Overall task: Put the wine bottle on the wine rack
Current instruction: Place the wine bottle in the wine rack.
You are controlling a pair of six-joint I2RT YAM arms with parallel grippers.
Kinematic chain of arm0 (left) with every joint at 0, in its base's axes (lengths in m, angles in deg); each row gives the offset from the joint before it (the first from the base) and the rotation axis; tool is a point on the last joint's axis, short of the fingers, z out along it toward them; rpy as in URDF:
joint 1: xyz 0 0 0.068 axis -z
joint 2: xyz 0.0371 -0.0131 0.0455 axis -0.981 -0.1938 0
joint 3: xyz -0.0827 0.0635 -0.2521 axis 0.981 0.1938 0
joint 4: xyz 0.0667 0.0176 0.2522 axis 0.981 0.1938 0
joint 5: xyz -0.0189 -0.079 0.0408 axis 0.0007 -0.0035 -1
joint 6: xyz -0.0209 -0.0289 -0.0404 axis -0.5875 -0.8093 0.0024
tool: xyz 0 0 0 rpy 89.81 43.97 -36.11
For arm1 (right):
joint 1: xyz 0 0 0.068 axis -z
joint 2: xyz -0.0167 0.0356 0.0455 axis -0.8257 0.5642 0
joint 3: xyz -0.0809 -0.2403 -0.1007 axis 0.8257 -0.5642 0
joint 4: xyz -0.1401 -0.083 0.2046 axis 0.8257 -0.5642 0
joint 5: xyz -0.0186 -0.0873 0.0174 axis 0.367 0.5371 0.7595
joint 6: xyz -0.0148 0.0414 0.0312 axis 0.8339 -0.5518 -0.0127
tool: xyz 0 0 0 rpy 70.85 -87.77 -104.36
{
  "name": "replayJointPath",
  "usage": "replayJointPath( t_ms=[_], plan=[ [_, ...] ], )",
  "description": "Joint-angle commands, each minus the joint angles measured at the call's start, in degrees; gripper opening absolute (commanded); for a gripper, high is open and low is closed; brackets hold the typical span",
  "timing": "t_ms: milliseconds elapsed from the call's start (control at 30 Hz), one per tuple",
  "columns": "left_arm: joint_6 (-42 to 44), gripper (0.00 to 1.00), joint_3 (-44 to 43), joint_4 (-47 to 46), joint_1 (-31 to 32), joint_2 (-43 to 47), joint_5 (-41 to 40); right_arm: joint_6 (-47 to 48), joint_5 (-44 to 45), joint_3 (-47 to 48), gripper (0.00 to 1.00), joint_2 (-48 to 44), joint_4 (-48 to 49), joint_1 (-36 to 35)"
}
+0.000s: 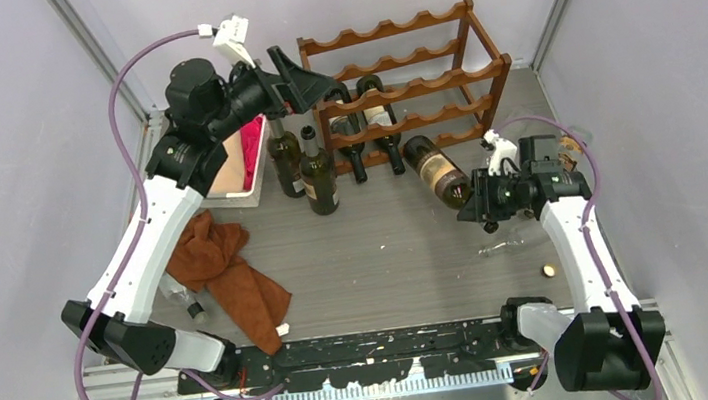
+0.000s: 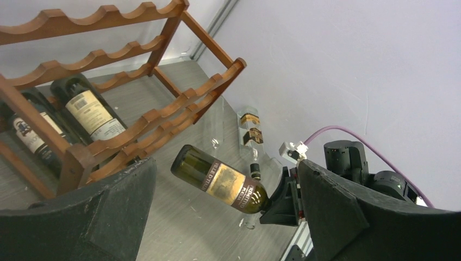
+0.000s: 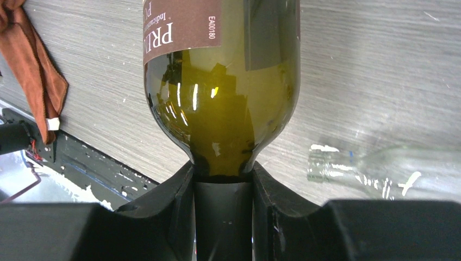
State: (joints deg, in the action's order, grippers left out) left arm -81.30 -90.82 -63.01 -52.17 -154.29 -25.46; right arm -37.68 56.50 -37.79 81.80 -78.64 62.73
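My right gripper (image 1: 480, 208) (image 3: 223, 174) is shut on the neck of a dark green wine bottle (image 1: 437, 172) (image 3: 220, 109) with a brown and gold label. The bottle (image 2: 220, 179) hangs nearly level above the table, its base pointing at the lower right end of the wine rack (image 1: 404, 58) (image 2: 108, 60). The rack is reddish-brown wood with wavy rails, and two bottles (image 1: 367, 130) lie in its lower tier. My left gripper (image 1: 301, 75) (image 2: 225, 166) stands wide open and empty, up by the rack's left end.
Two dark bottles (image 1: 301, 166) stand left of the rack beside a white basket (image 1: 253, 186). A brown cloth (image 1: 227, 270) lies near the left arm. A clear glass bottle (image 1: 571, 150) (image 3: 380, 168) lies by the right wall, and a cork (image 1: 547, 270) sits near the right arm.
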Motion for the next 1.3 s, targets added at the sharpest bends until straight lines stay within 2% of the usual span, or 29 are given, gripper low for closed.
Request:
replayJointPath(
  t_ms=[0, 267, 600, 900, 1267],
  plan=[
    [0.53, 1.00, 1.46, -2.39, -1.35, 2.38, 1.33, -8.98, 1.93, 0.19, 0.01, 0.82, 13.53, -1.34],
    [0.70, 1.00, 2.91, -3.33, -4.01, 2.29, 1.87, -14.83, 5.86, -2.26, 0.01, 3.91, 23.52, -2.48],
    [-0.66, 1.00, 4.06, -7.31, -5.60, 0.69, 1.09, -17.44, 5.56, -2.37, 0.01, 7.77, 28.26, -3.91],
    [-1.05, 1.00, 1.09, -7.23, -7.44, -2.92, 2.69, -20.46, 7.86, -2.50, 0.01, 12.49, 36.81, -7.00],
    [-1.66, 1.00, 0.83, -8.72, -10.07, -5.70, 4.72, -18.20, 10.47, -0.04, 0.01, 18.92, 42.68, -9.31]
  ],
)
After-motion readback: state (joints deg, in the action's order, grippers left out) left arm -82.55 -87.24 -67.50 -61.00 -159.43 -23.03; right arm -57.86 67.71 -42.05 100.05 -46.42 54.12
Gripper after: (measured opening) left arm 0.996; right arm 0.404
